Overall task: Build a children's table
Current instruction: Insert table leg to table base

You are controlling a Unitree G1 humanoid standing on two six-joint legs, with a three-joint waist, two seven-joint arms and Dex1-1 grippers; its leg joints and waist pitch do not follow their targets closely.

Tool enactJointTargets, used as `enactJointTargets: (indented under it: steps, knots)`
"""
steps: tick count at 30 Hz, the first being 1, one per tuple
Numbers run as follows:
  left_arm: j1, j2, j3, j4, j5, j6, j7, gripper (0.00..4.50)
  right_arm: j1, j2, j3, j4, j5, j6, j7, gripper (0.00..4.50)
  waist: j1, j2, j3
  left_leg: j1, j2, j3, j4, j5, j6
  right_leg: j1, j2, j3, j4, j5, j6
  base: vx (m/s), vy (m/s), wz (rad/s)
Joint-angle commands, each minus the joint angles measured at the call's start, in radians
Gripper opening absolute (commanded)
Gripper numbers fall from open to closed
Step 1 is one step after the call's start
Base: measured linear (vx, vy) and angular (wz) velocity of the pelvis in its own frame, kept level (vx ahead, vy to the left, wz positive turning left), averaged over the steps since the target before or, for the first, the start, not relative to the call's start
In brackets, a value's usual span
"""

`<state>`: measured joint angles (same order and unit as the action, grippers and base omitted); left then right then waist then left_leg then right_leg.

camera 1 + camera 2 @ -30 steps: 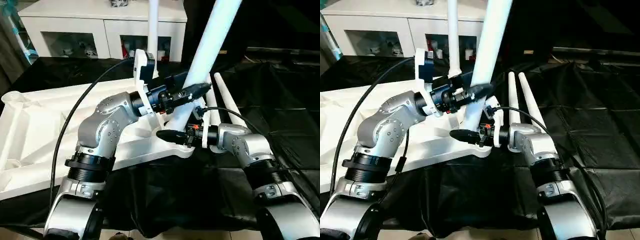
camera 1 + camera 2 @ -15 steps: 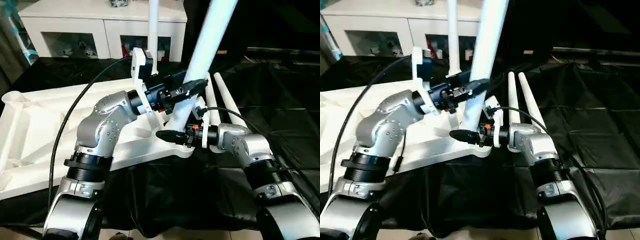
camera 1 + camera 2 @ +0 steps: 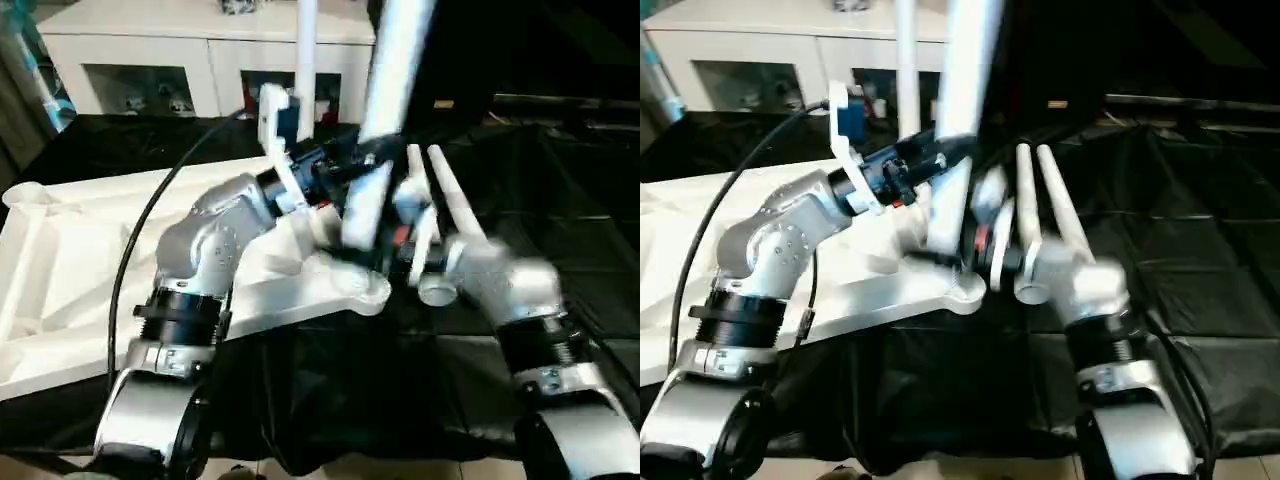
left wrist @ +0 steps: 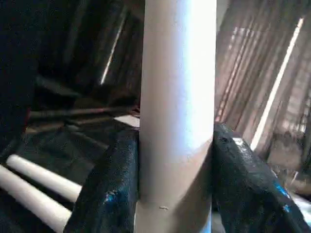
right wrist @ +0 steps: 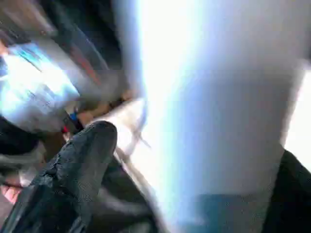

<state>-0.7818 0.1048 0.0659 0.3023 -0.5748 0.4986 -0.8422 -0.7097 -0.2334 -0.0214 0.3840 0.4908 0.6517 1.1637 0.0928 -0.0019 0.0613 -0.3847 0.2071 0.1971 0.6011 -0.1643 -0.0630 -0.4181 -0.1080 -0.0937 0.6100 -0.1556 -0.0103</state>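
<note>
Leg in hand: the white tube leg stands nearly upright over the near-right corner socket of the tabletop, its foot at the socket. A second ago it leaned away to the right; I have swung it towards vertical.
Left tool: my left tool is clamped on that leg, a black finger pressed to each side, partway up from the socket.
Right tool: my right tool sits low by the socket. One finger stands off the tube, the other is at the picture's edge; I cannot tell whether it grips. It is smeared with motion.
Meaning: I judge the leg is being lined up to seat; the foot is blurred, so I cannot say it is home.
Other legs: one leg stands upright behind the socket, at the tabletop's far side. Two spare legs lie side by side just right of the socket on the black cloth.
Edges: the socket corner is near the surface's front edge, so a hard push down could tip the tabletop.
Room: right of the socket, beyond the spares, the cloth is open. Behind stand white cabinets, well apart.
</note>
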Motion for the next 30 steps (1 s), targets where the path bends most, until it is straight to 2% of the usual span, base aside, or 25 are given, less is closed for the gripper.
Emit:
enactJointTargets:
  steps: [1,3,6,7,12,20,23,24,26,27,28,30]
  knots:
    - [-0.016,-0.001,0.026,-0.003,-0.030,0.019,0.014,1.82,-0.010,-0.007,-0.031,-0.030,0.059,0.052,0.016,4.29,0.007,-0.005,-0.079,0.017,0.021,-0.010,-0.068,-0.211,0.019,0.059,-0.035,0.042,-0.072,-0.265,-0.186,0.000,0.000,0.00]
    - [-0.029,-0.006,0.048,0.007,-0.050,0.046,0.036,1.82,-0.027,-0.012,-0.058,-0.031,0.087,0.085,0.005,4.29,0.009,-0.003,-0.082,0.017,0.020,-0.010,-0.067,-0.199,0.019,0.060,-0.035,0.041,-0.068,-0.239,-0.200,0.000,0.000,0.00]
    - [-0.044,-0.010,0.071,0.026,-0.066,0.062,0.059,1.82,-0.041,-0.019,-0.083,-0.029,0.106,0.104,-0.015,4.29,0.012,-0.003,-0.081,0.017,0.019,-0.010,-0.067,-0.205,0.014,0.060,-0.035,0.040,-0.070,-0.243,-0.203,0.000,0.000,0.00]
    - [-0.050,-0.013,0.081,0.034,-0.072,0.066,0.068,1.82,-0.041,-0.026,-0.082,-0.030,0.099,0.102,-0.022,4.29,0.013,-0.001,-0.081,0.018,0.019,-0.010,-0.067,-0.209,0.011,0.060,-0.036,0.040,-0.071,-0.250,-0.199,0.000,0.000,0.00]
    - [-0.068,-0.018,0.116,0.062,-0.099,0.085,0.106,1.82,-0.050,-0.055,-0.062,-0.008,0.047,0.095,-0.074,4.29,0.013,-0.006,-0.080,0.018,0.016,-0.011,-0.067,-0.213,-0.002,0.061,-0.037,0.040,-0.076,-0.284,-0.170,0.000,0.000,0.00]
    - [-0.071,-0.017,0.141,0.060,-0.130,0.123,0.119,1.82,-0.091,-0.076,-0.062,0.030,0.026,0.104,-0.142,4.29,0.013,-0.005,-0.080,0.017,0.016,-0.011,-0.067,-0.204,0.000,0.061,-0.036,0.039,-0.073,-0.263,-0.180,0.000,0.000,0.00]
    - [-0.065,-0.009,0.123,0.050,-0.113,0.121,0.112,1.82,-0.115,-0.086,-0.067,0.033,0.030,0.127,-0.158,4.29,0.014,-0.005,-0.081,0.017,0.017,-0.011,-0.067,-0.194,0.003,0.062,-0.036,0.040,-0.071,-0.249,-0.180,0.000,0.000,0.00]
    - [-0.053,0.001,0.076,0.027,-0.076,0.101,0.087,1.82,-0.122,-0.092,-0.047,0.031,0.020,0.160,-0.162,4.29,0.014,-0.004,-0.081,0.017,0.018,-0.012,-0.068,-0.190,0.003,0.062,-0.034,0.040,-0.070,-0.237,-0.182,0.000,0.000,0.00]
    - [-0.051,0.004,0.064,0.022,-0.066,0.095,0.080,1.82,-0.124,-0.093,-0.041,0.031,0.017,0.168,-0.163,4.29,0.015,-0.004,-0.081,0.018,0.018,-0.011,-0.068,-0.195,0.002,0.062,-0.034,0.040,-0.070,-0.237,-0.179,0.000,0.000,0.00]
    - [-0.048,0.008,0.043,0.015,-0.047,0.089,0.073,1.82,-0.128,-0.099,-0.021,0.034,0.004,0.191,-0.172,4.29,0.016,-0.004,-0.081,0.017,0.018,-0.011,-0.067,-0.191,0.000,0.063,-0.036,0.040,-0.069,-0.235,-0.181,0.000,0.000,0.00]
    - [-0.047,0.011,0.025,0.011,-0.029,0.081,0.067,1.82,-0.131,-0.102,-0.005,0.040,-0.005,0.204,-0.175,4.29,0.015,-0.008,-0.081,0.016,0.018,-0.011,-0.067,-0.185,0.001,0.063,-0.035,0.041,-0.069,-0.230,-0.181,0.000,0.000,0.00]
    - [-0.051,0.009,0.009,0.010,-0.015,0.076,0.062,1.82,-0.137,-0.107,0.015,0.046,-0.011,0.218,-0.168,4.29,0.017,-0.006,-0.081,0.017,0.018,-0.010,-0.067,-0.191,-0.004,0.063,-0.037,0.042,-0.070,-0.237,-0.179,0.000,0.000,0.00]
